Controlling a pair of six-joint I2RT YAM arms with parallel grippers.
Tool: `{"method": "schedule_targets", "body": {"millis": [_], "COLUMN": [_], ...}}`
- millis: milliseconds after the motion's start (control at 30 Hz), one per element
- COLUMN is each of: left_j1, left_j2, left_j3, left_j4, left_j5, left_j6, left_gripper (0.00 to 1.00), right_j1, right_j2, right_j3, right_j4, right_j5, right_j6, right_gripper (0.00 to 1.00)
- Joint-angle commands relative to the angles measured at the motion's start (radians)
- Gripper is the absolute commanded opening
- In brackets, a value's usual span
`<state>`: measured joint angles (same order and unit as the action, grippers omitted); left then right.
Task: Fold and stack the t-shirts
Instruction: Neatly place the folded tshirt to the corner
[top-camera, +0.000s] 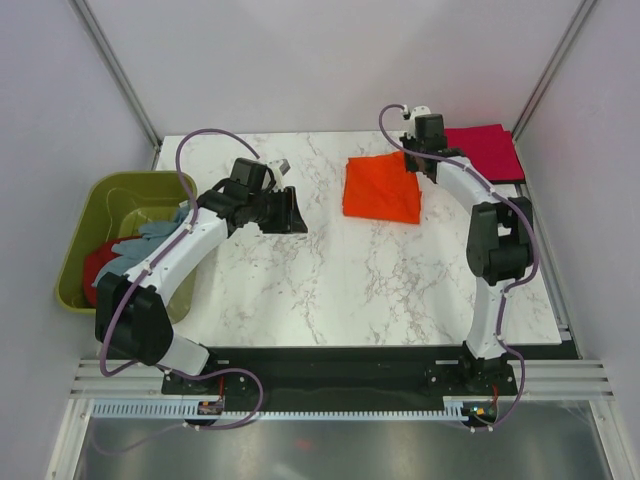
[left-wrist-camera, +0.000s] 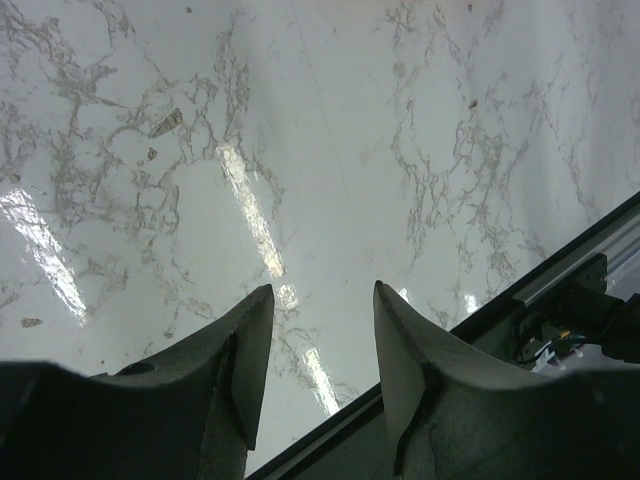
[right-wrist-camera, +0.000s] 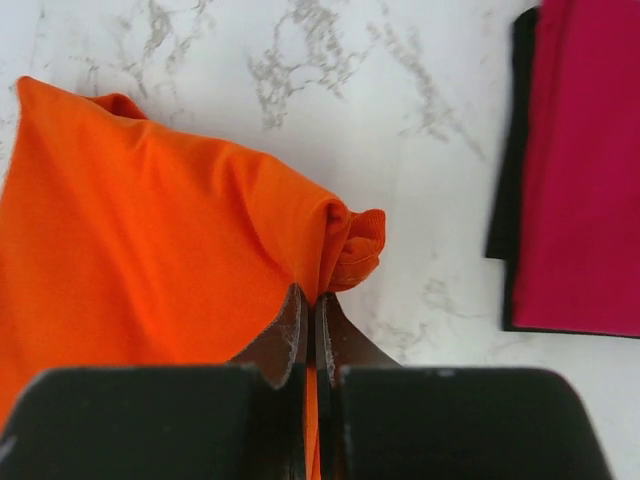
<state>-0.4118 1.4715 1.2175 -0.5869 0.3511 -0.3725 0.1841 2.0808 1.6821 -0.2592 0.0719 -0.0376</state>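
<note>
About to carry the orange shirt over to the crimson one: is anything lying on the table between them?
Nothing visible. The right gripper is shut on a corner of the orange shirt; only bare marble table lies between it and the folded crimson shirt.

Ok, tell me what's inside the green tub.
A red shirt and a grey-blue shirt lie in the tub. The left arm crosses over it and hides part of both, so anything beneath them or under the arm cannot be seen.
</note>
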Motion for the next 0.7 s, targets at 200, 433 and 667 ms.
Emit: {"method": "schedule_targets", "body": {"millis": [200, 433, 667], "left_j1": [0.002, 0.002, 0.001], "left_j2": [-0.045, -0.04, -0.031], "left_j3": [-0.01, -0.012, -0.013], "left_j4": [0.01, 0.01, 0.01], "left_j5": [0.037, 0.037, 0.046], "left_j6": [0.043, 0.046, 0.046], "left_gripper": [0.52, 0.52, 0.52], "right_j1": [-0.02, -0.077, -0.13], "right_j2": [-0.093, -0.08, -0.033], "right_j3": [0.088, 0.154, 0.272], "right_j4": [-0.002, -0.002, -0.058], "right_j5": [0.21, 0.198, 0.172], "right_j6": [-0.195, -0.271, -0.392], "right_gripper": [0.0, 0.0, 0.0]}}
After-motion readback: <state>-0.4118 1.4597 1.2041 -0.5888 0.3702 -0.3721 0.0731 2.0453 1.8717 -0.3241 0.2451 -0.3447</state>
